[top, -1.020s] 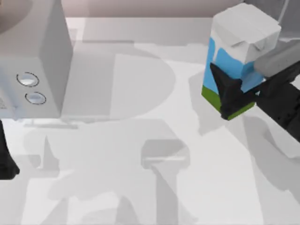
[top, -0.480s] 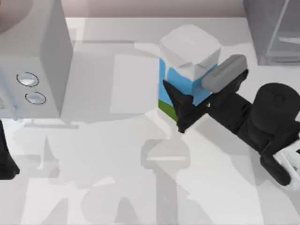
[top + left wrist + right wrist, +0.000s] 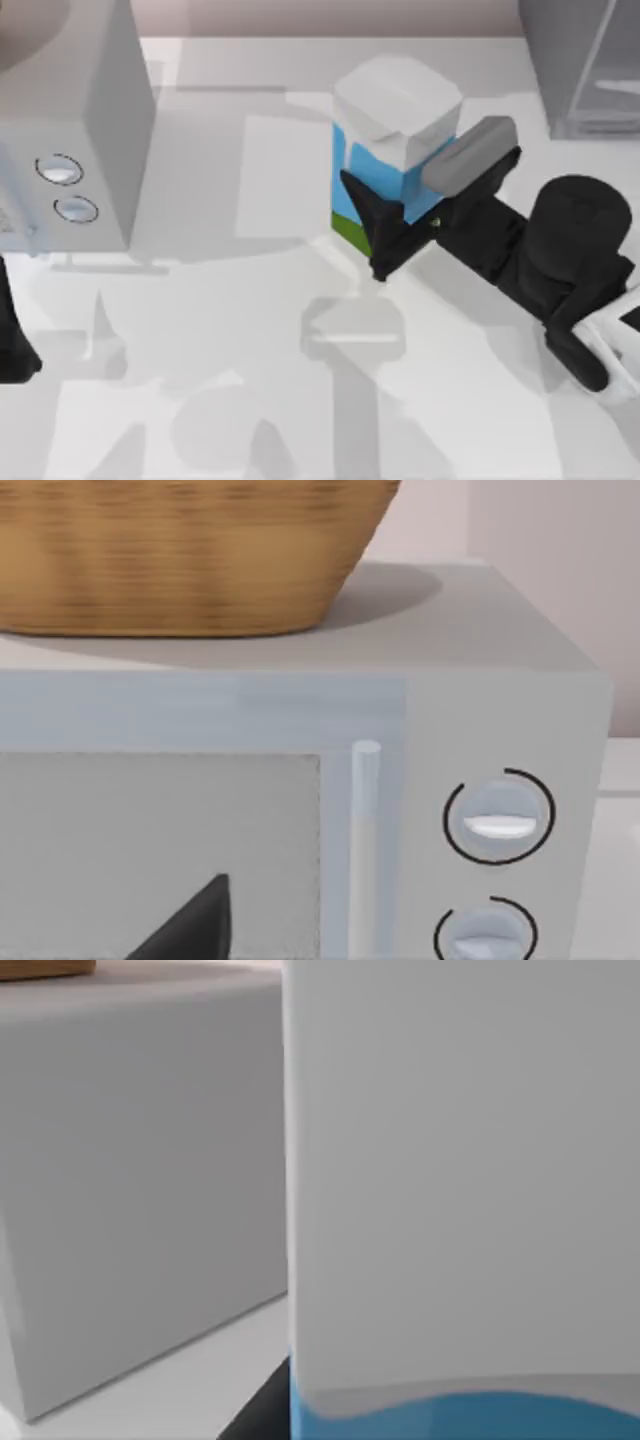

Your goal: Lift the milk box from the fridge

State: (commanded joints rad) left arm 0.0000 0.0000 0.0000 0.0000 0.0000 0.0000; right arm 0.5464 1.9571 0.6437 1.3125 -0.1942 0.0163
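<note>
While the left tool (image 3: 12, 345) sits parked at the bench's (image 3: 250, 420) left edge, just in front of the grey box with two round dials (image 3: 90, 140), whether its fingers are apart or together cannot be told. Farther in, the right tool (image 3: 400, 225) is clamped on the milk box (image 3: 390, 140), one dark finger (image 3: 372, 225) pressed against its blue and green side. The milk box stands upright in this grip, right of the grey box and well apart from it, its white folded top facing the overhead camera. From the right wrist, the carton's white side (image 3: 460, 1180) looms close, with the grey box's wall (image 3: 140, 1180) behind. Beyond the right arm, the fridge (image 3: 585, 65) stands at the far right corner, apart from the milk box. A wicker basket (image 3: 180, 550) rests on top of the grey box.
</note>
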